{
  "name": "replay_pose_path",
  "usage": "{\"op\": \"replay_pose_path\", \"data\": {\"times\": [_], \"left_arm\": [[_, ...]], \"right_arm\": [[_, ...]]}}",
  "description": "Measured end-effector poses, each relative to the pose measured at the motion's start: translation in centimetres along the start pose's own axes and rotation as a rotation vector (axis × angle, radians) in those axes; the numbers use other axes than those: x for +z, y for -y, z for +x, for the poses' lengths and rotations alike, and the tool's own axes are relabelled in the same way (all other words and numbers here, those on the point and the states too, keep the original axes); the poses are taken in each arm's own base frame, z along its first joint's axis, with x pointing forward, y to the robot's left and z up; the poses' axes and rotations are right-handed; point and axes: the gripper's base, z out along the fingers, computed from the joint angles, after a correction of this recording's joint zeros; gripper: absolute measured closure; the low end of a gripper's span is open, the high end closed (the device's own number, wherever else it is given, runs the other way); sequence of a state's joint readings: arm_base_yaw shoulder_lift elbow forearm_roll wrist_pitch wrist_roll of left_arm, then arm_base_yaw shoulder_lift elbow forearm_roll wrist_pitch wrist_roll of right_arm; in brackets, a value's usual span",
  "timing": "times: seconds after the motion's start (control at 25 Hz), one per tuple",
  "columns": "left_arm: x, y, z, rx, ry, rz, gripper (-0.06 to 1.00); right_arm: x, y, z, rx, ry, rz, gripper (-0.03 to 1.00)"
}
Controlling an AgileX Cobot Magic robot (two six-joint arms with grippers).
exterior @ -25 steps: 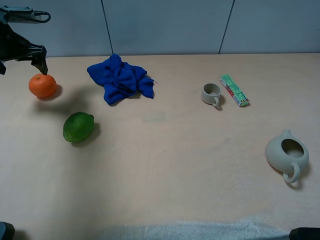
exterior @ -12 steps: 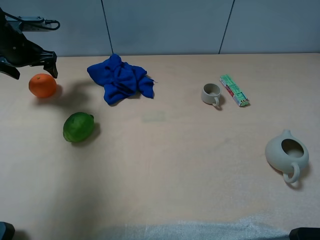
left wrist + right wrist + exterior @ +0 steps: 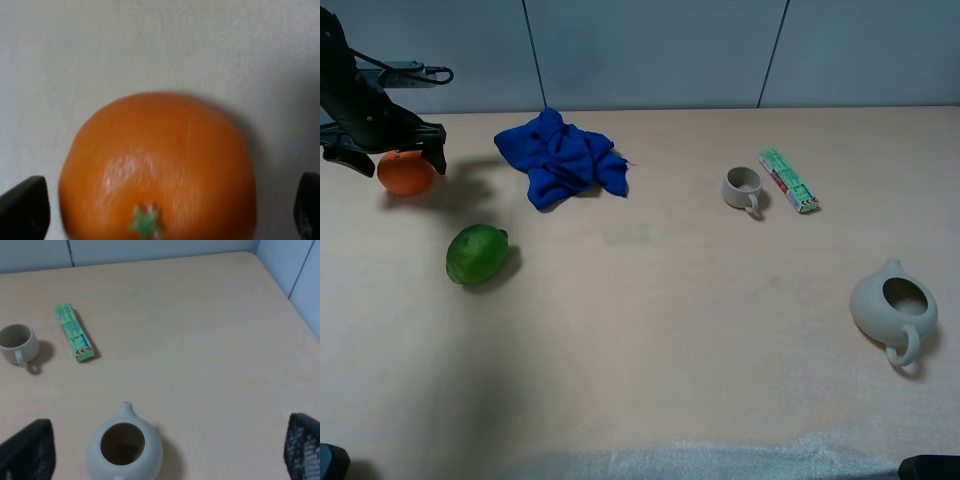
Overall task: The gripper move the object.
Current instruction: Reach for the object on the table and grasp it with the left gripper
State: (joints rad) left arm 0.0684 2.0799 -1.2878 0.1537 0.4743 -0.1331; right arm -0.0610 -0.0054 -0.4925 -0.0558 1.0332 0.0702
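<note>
The orange fruit (image 3: 406, 174) sits on the table at the far left. My left gripper (image 3: 400, 162) hangs right over it, open, with one black finger on each side of the fruit. The left wrist view is filled by the orange (image 3: 157, 170) with its green stem mark, and a black fingertip (image 3: 22, 207) shows at each lower corner, apart from the skin. My right gripper (image 3: 165, 475) is open, its fingertips at the lower corners of the right wrist view, above the teapot area and holding nothing.
A green lime-like fruit (image 3: 477, 254) lies in front of the orange. A crumpled blue cloth (image 3: 562, 157) lies to its right. A small cup (image 3: 743, 188), a green packet (image 3: 788, 180) and a pale teapot (image 3: 893, 311) stand on the right side.
My left gripper has come down and moved right, from behind and above the orange to straddling it. The orange and all other things have stayed put.
</note>
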Motion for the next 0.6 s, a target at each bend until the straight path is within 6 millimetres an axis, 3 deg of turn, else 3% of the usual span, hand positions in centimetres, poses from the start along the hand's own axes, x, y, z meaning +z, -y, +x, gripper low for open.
{"op": "replay_pose_path", "data": {"times": [0.48, 0.6], "left_arm": [[2.3, 0.2, 0.1, -0.014, -0.007, 0.004, -0.05], [2.5, 0.2, 0.2, -0.024, -0.011, 0.005, 0.00]], "right_arm": [[0.0, 0.0, 0.0, 0.000, 0.000, 0.000, 0.27], [0.0, 0.0, 0.0, 0.000, 0.000, 0.000, 0.27]]}}
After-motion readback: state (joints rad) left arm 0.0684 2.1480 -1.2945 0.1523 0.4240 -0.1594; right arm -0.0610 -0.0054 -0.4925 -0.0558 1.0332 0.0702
